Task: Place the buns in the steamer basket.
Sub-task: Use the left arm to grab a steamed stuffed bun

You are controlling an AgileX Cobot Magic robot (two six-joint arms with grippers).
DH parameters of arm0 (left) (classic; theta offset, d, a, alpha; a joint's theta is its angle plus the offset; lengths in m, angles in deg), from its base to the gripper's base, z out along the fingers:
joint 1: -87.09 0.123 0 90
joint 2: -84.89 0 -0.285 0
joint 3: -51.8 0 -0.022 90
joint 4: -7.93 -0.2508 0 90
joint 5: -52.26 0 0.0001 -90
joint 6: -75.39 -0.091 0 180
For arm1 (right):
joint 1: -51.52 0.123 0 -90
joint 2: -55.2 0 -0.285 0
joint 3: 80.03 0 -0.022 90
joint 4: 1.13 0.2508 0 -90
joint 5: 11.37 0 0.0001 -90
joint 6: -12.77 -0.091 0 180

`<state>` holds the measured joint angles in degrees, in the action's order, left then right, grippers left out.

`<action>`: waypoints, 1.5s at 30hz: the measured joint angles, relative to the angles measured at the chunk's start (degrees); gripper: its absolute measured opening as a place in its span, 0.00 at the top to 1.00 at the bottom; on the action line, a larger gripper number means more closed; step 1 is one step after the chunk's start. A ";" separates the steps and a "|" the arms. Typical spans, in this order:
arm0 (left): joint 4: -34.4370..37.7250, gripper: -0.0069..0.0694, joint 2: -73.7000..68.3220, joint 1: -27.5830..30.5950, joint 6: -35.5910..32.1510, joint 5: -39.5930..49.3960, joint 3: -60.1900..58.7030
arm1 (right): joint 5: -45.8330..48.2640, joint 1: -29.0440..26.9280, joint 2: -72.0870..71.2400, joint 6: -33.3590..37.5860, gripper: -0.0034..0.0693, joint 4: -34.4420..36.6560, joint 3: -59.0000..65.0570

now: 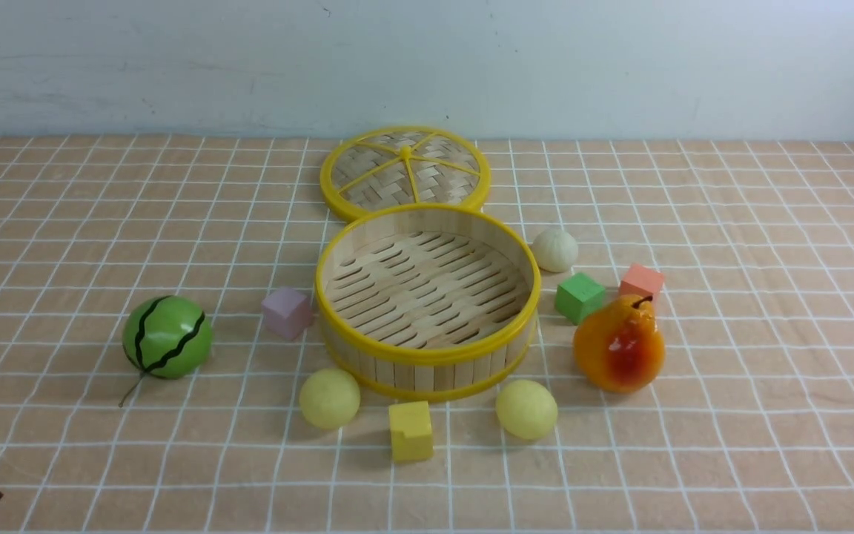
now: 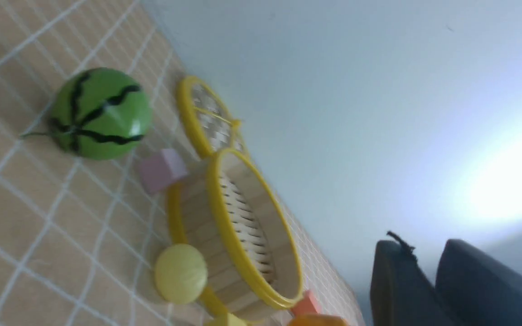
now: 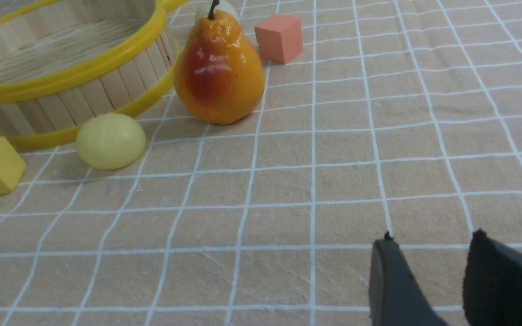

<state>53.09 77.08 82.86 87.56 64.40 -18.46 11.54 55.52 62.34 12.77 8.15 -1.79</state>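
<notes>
The steamer basket (image 1: 427, 357) stands mid-table with nothing in it; it also shows in the left wrist view (image 2: 236, 213) and the right wrist view (image 3: 75, 74). One pale yellow bun (image 1: 329, 398) lies at its front left (image 2: 180, 273). A second (image 1: 526, 409) lies at its front right (image 3: 110, 140). The off-white pleated bun (image 1: 554, 249) sits at its right rear. My left gripper (image 2: 426, 246) is raised and tilted, jaws nearly together, empty. My right gripper (image 3: 433, 240) hovers low over bare cloth right of the pear, jaws apart, empty.
The woven lid (image 1: 405, 172) lies behind the basket. A green melon ball (image 1: 167, 337) is at the left and a pear (image 1: 619, 343) at the right. Lilac (image 1: 287, 312), yellow (image 1: 411, 431), green (image 1: 580, 297) and salmon (image 1: 641, 282) cubes ring the basket.
</notes>
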 joint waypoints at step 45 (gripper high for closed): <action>-38.68 0.56 -101.42 -20.59 -9.33 23.66 61.59 | 0.00 0.00 0.00 0.00 0.62 0.00 0.00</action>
<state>14.41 -24.34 62.27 78.23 88.06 43.13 11.54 55.52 62.34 12.77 8.15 -1.79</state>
